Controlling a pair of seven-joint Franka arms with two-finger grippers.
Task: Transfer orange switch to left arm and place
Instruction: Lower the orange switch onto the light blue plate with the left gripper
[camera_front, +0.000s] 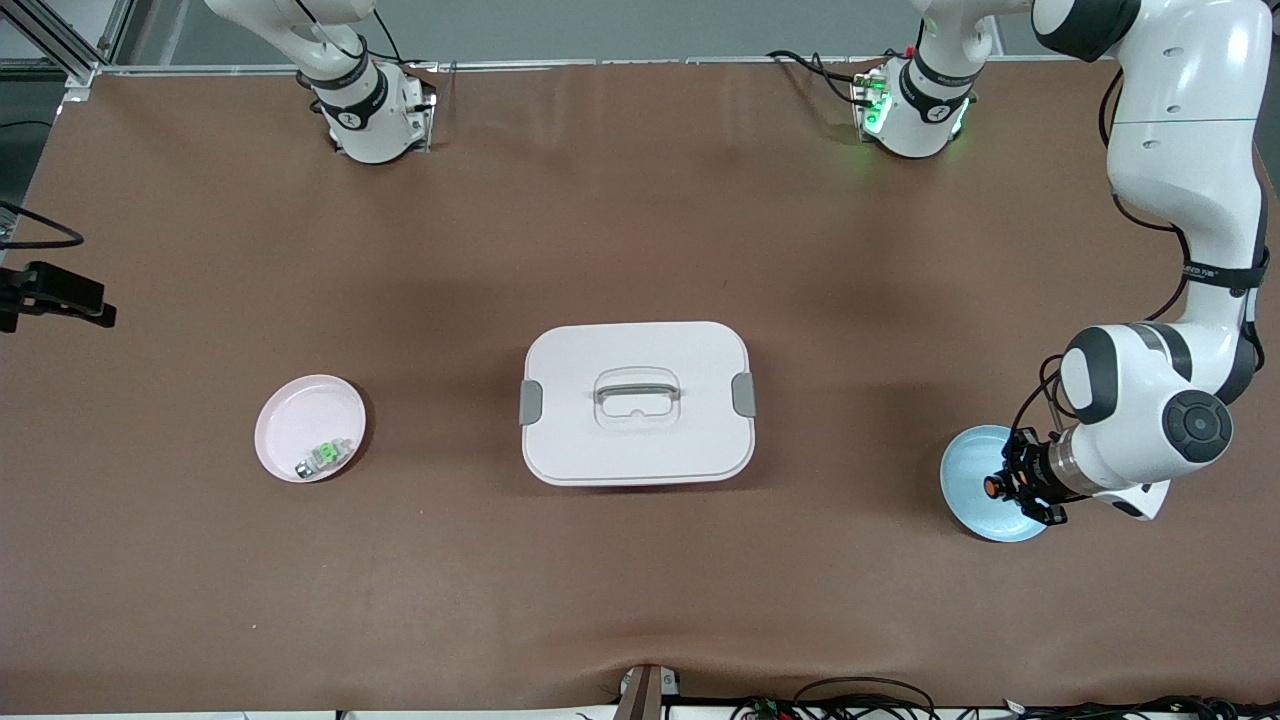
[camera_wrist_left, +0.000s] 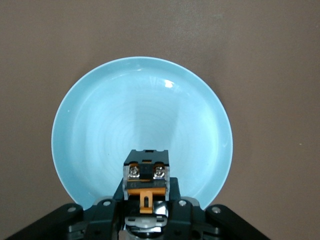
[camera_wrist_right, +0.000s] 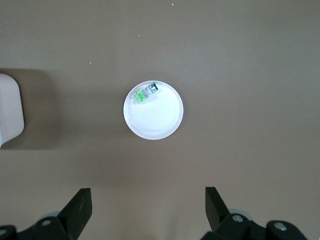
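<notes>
The orange switch (camera_front: 995, 486) (camera_wrist_left: 147, 175) is a small black part with an orange body and two silver screws. My left gripper (camera_front: 1008, 487) (camera_wrist_left: 147, 200) is shut on the switch and holds it over the blue plate (camera_front: 968, 458) (camera_wrist_left: 140, 105) at the left arm's end of the table. The white lidded box (camera_front: 640, 450) (camera_wrist_right: 10, 110) stands mid-table with its grey clips and handle. My right gripper (camera_wrist_right: 148, 205) hangs open and empty, high over the table near the pink plate (camera_front: 300, 410) (camera_wrist_right: 155, 120); the front view shows that arm's base and the gripper's black fingers.
A small green-and-silver part (camera_front: 325, 455) (camera_wrist_right: 144, 94) lies in the pink plate toward the right arm's end. My right gripper's black fingers jut in at that end's edge. Cables run along the table edge nearest the front camera.
</notes>
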